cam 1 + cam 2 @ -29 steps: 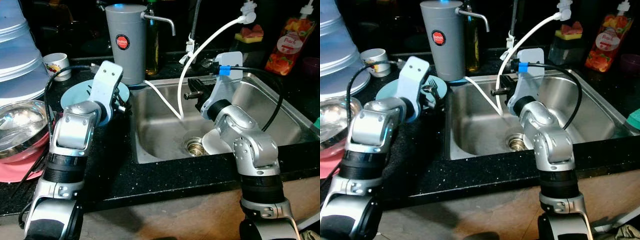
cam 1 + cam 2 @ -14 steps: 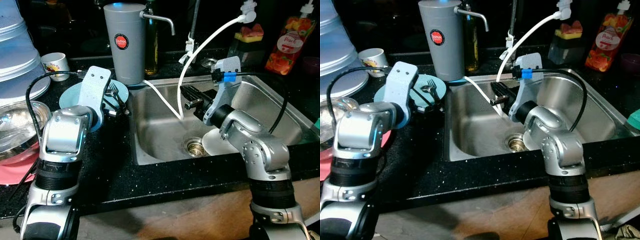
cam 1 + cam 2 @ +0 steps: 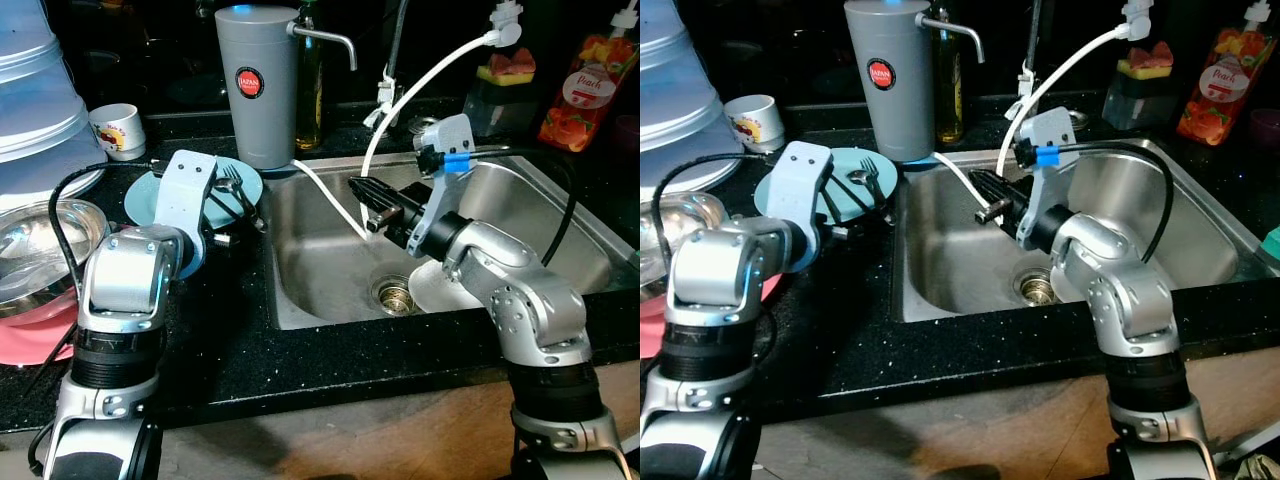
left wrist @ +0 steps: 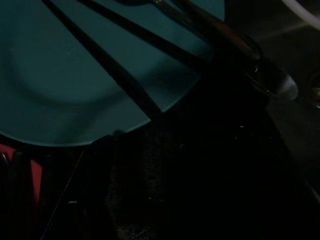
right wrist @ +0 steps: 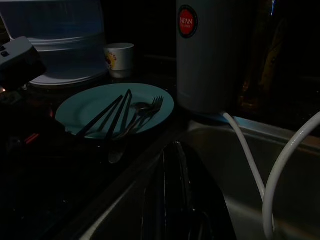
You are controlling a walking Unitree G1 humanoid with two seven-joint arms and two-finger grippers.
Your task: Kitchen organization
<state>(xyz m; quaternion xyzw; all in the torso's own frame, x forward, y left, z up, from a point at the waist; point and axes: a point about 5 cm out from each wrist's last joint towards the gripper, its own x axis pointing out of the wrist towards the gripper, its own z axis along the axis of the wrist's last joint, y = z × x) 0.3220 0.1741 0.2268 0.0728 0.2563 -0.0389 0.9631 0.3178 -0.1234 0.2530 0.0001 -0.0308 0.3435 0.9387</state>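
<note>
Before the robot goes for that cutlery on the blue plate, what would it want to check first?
1. Cutlery is reachable: the fork and black chopsticks lie on the blue plate on the counter. Ok.
2. Left gripper is near: it sits at the plate's edge. Ok.
3. Left gripper's fingers open: cannot tell.
4. Right gripper is free: held over the sink, fingers together, nothing seen in them. Ok.
5. White hose is out of the way: it hangs right beside the right gripper. Not ok.
</note>
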